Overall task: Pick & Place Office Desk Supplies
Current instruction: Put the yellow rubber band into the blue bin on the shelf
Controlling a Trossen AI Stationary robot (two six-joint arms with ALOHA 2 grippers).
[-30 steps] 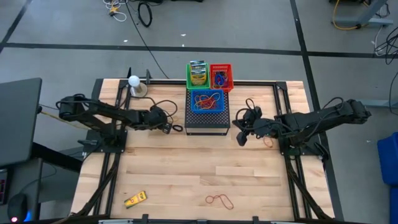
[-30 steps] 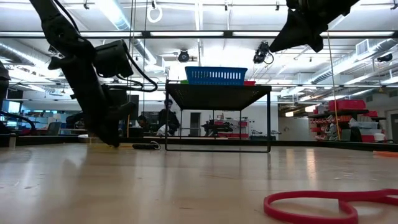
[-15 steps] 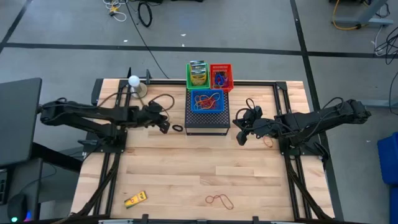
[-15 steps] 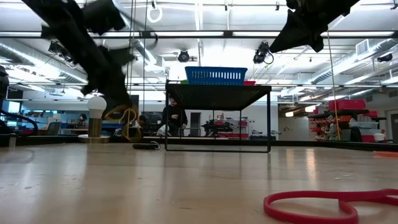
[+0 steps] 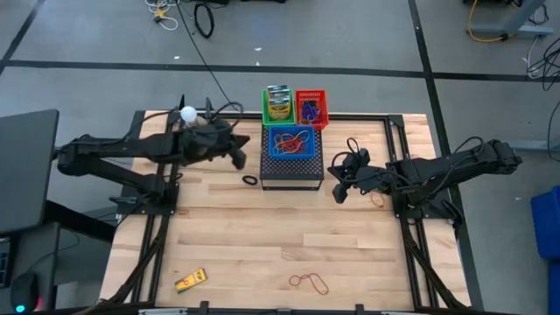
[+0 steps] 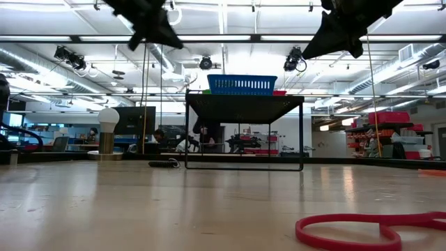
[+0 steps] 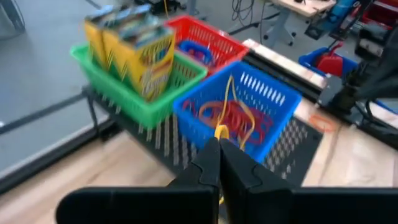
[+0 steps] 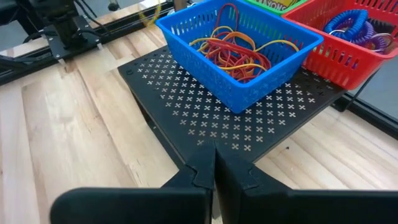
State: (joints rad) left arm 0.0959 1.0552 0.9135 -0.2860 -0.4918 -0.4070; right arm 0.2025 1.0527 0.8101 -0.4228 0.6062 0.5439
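**Left gripper clenched on a yellow band beside the baskets**

The left gripper [image 5: 238, 154] is held above the table, just left of the black perforated stand [image 5: 292, 171]. Its fingers are pressed together, and a thin yellow rubber band [image 7: 222, 129] is seen pinched at their tips in the left wrist view, hanging in front of the blue basket [image 7: 239, 112].

Three baskets are set on the stand. The blue basket, nearest, is filled with tangled red and yellow rubber bands [image 8: 231, 51]. Behind it, the green basket [image 5: 277, 105] on the left is occupied by yellow-and-green printed boxes [image 7: 138, 51]. The red basket [image 5: 311, 107] on the right is seen to hold blue and purple coiled rings [image 8: 354, 31].

A small black ring [image 5: 251, 180] is noted on the wood just left of the stand, below the left gripper. A white bulb-like object on a base [image 5: 188, 116] is placed at the far left of the table.

The right gripper [image 5: 338, 191] is held just right of the stand, with its fingers closed on nothing. A tan rubber band [image 5: 377, 199] lies on the table under the right arm.

At the near edge, well apart from the arms, a small yellow item [image 5: 190, 280] lies to the left and a red rubber band [image 5: 309, 282] near the centre.
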